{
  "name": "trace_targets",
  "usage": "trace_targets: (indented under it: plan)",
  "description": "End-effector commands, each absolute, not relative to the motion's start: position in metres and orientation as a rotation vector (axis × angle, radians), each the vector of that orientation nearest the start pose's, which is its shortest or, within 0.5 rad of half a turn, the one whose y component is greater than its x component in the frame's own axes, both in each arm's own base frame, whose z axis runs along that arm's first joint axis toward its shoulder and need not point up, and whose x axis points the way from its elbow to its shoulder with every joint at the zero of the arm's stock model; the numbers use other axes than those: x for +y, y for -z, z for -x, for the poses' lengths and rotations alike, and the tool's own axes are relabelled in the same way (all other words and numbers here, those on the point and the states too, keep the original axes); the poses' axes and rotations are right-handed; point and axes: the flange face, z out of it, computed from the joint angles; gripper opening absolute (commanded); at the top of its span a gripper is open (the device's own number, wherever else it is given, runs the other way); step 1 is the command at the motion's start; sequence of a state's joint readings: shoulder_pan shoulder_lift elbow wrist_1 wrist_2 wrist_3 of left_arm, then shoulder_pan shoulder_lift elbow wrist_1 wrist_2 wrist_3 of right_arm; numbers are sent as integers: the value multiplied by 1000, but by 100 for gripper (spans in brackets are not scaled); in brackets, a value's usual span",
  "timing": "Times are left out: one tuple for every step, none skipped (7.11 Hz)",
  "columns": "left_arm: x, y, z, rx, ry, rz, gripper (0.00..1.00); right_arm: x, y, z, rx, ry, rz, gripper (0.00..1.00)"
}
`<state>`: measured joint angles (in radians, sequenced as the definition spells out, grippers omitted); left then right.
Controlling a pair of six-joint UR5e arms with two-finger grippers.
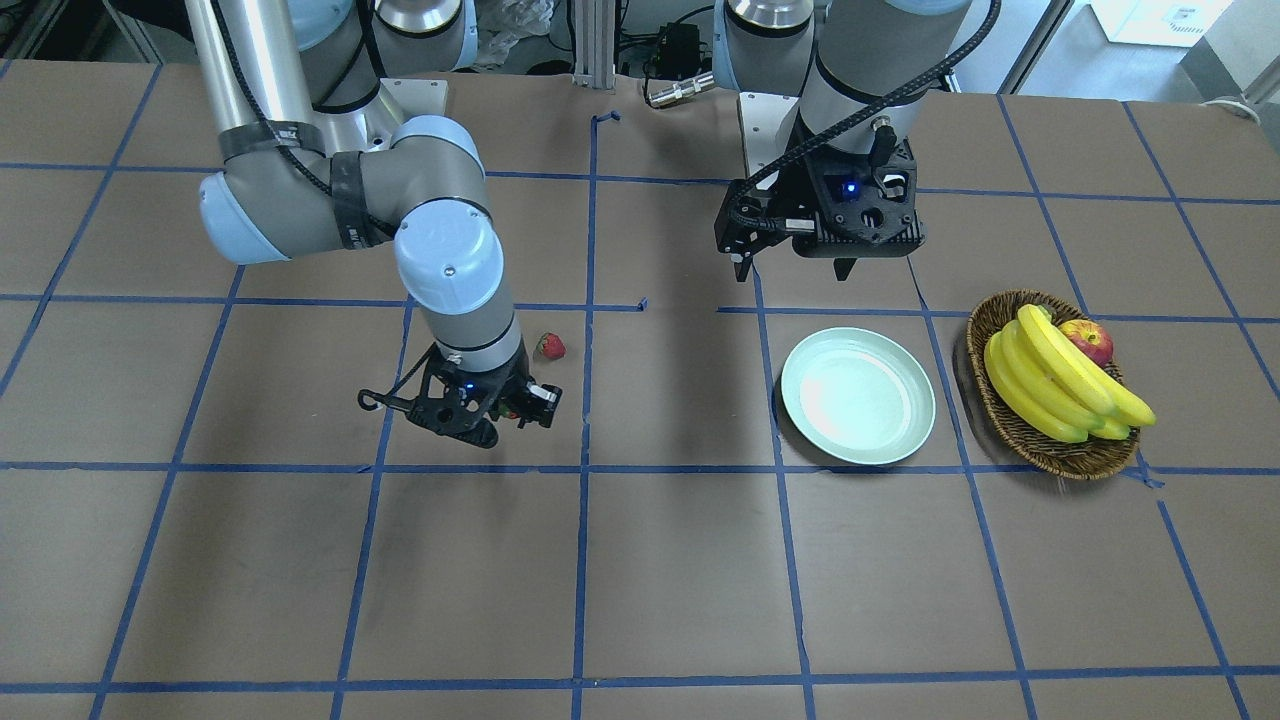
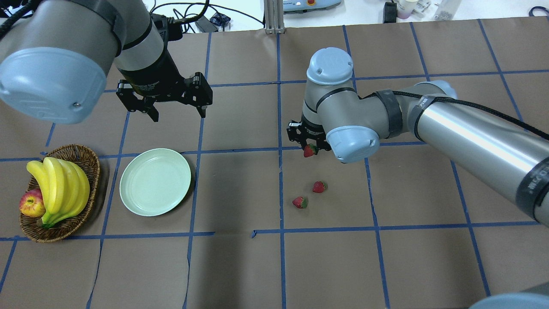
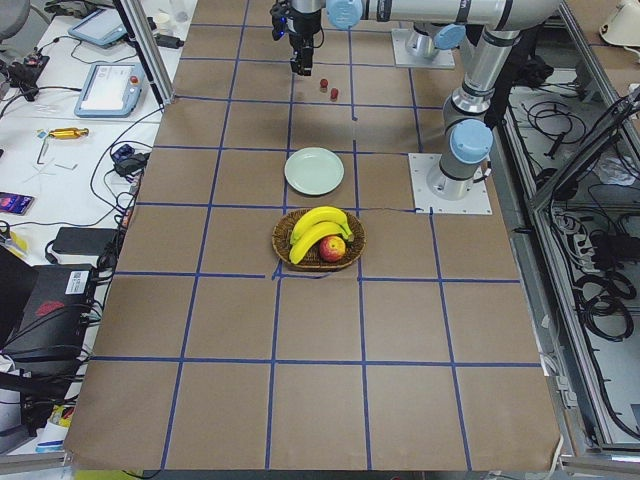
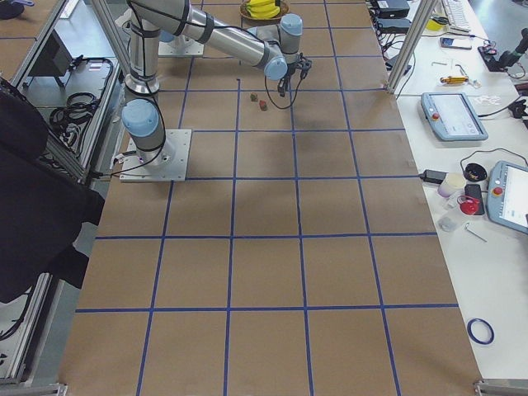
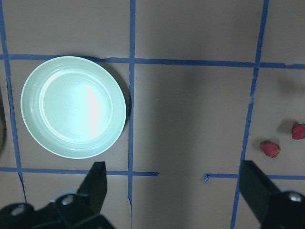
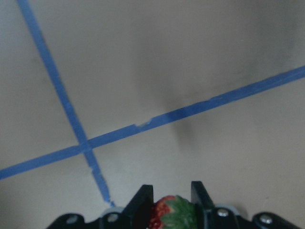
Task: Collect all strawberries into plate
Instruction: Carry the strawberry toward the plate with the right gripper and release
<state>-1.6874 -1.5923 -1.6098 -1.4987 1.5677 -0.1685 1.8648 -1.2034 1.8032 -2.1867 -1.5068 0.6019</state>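
Observation:
My right gripper (image 2: pixel 309 146) is shut on a strawberry (image 2: pixel 309 151) and holds it above the table; the right wrist view shows the red berry with its green cap (image 6: pixel 170 213) between the fingers. Two more strawberries lie on the brown table, one (image 2: pixel 318 186) and another (image 2: pixel 300 202) just nearer the robot. They also show in the left wrist view (image 5: pixel 269 149) (image 5: pixel 299 131). The pale mint-green plate (image 2: pixel 155 181) is empty, left of centre. My left gripper (image 2: pixel 178 113) is open and empty, hovering beyond the plate (image 5: pixel 74 106).
A brown wicker basket (image 2: pixel 88 161) with yellow bananas (image 2: pixel 60 189) and a red-yellow apple (image 2: pixel 32 204) stands left of the plate. Blue tape lines cross the brown table cover. The front-facing view shows only one loose strawberry (image 1: pixel 549 346); the right arm hides the other.

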Motion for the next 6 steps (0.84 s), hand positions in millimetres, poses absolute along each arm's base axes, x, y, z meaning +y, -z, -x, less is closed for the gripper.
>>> trace_targets:
  plan:
    - [-482,-472,190,3148,37,72,100,-479,-239,-367,3027,-17,-289,19]
    - [-481,-475,189,3149,47,68,100,-470,-230,-391,2973,-21,-226,19]
    - [-480,-476,189,3150,52,68,100,-467,-205,-406,2975,-32,-190,19]
    - [-480,-476,189,3149,49,72,100,-466,-198,-413,2964,-20,-175,22]
    - [-479,-475,189,3147,45,72,100,-463,-193,-415,2948,-52,-170,35]
    - [-478,-478,189,3148,54,68,100,-463,-190,-415,2946,-65,-170,83]
